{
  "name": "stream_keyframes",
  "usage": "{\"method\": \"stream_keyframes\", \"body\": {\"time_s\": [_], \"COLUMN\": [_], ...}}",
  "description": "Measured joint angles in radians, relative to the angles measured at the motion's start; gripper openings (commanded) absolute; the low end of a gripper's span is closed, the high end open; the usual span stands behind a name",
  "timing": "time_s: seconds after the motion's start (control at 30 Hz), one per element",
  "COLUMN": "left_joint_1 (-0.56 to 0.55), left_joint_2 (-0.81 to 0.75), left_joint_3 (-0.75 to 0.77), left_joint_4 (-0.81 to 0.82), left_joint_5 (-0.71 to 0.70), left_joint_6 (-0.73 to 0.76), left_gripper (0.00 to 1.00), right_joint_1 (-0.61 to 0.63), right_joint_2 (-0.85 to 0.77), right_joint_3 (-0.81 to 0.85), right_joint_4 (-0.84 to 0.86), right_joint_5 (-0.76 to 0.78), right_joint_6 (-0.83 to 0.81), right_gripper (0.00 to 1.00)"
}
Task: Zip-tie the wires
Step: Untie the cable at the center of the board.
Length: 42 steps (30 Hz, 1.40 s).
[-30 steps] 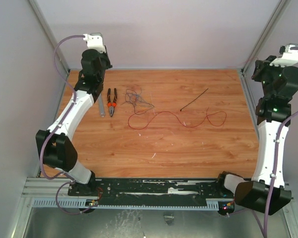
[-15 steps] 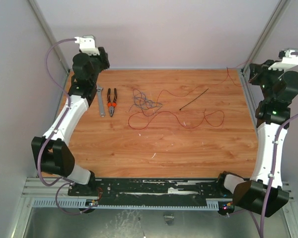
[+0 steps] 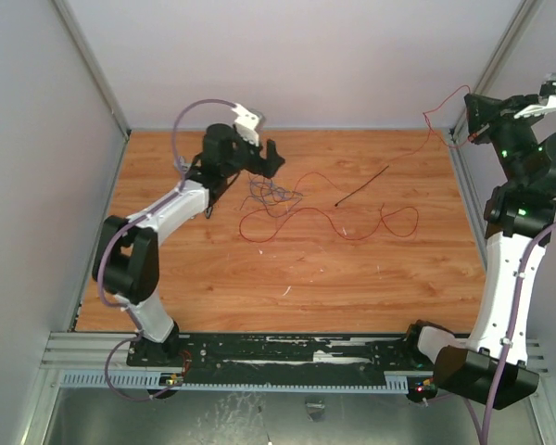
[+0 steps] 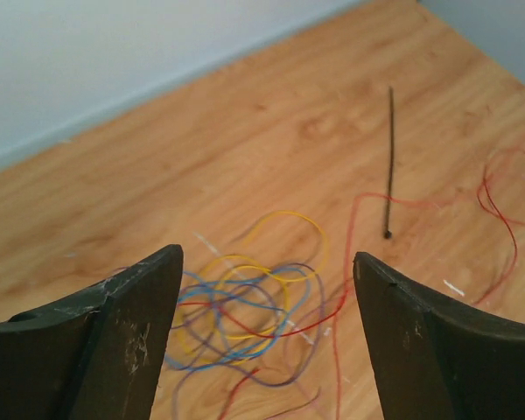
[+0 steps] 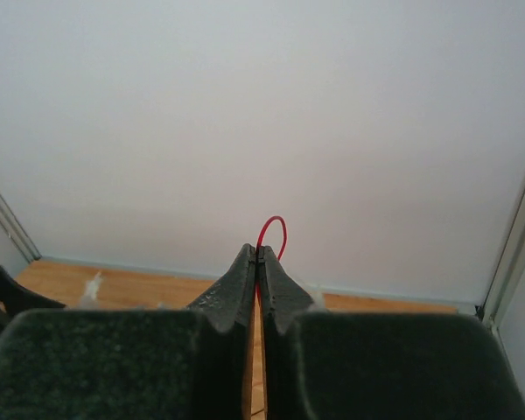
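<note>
The wires lie in a loose tangle at the back left of the wooden table, with a long red strand snaking off to the right. My left gripper hangs just above and behind the tangle, open and holding nothing. In the left wrist view the yellow, blue, purple and red loops lie between and beyond its wide-apart fingers. The zip tie lies straight on the table, right of the tangle. My right gripper is raised at the back right corner, shut on an end of the red wire.
The table is walled in by pale panels behind and on both sides. The left arm stretches across the table's back left part. A lifted red strand spans the air near the back right corner.
My left arm has swung right from the table's left edge to over the tangle, and its jaws have opened. My right gripper has risen, pulling the red wire's end up.
</note>
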State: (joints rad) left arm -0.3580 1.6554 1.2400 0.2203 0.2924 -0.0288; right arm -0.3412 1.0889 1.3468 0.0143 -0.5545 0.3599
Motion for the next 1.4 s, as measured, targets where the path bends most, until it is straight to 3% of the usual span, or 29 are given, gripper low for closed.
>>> {"method": "stream_keyframes", "body": {"time_s": [0.2, 0.37, 0.73, 0.8, 1.13, 1.4], "left_joint_1": [-0.092, -0.129, -0.146, -0.146, -0.103, 0.079], "left_joint_2": [0.195, 0.322, 0.42, 0.42, 0.357, 0.194], "left_joint_3": [0.105, 0.169, 0.222, 0.235, 0.475, 0.563], "left_joint_4": [-0.066, -0.13, -0.192, -0.208, -0.276, -0.084], "left_joint_5": [0.035, 0.035, 0.039, 0.029, -0.148, -0.134], "left_joint_6": [0.026, 0.039, 0.051, 0.053, 0.072, -0.116], "left_gripper": [0.92, 0.87, 0.07, 0.0, 0.0, 0.0], "right_joint_1": [0.0, 0.0, 0.0, 0.0, 0.0, 0.0], "right_joint_2": [-0.012, -0.012, -0.014, -0.014, -0.018, -0.018], "right_joint_3": [0.02, 0.02, 0.02, 0.02, -0.006, -0.036], "right_joint_4": [0.01, 0.006, 0.005, 0.005, 0.044, 0.101], "right_joint_5": [0.0, 0.0, 0.001, 0.001, -0.042, -0.113], "right_joint_6": [0.013, 0.014, 0.008, 0.008, 0.039, 0.105], "right_gripper": [0.0, 0.0, 0.0, 0.0, 0.0, 0.0]}}
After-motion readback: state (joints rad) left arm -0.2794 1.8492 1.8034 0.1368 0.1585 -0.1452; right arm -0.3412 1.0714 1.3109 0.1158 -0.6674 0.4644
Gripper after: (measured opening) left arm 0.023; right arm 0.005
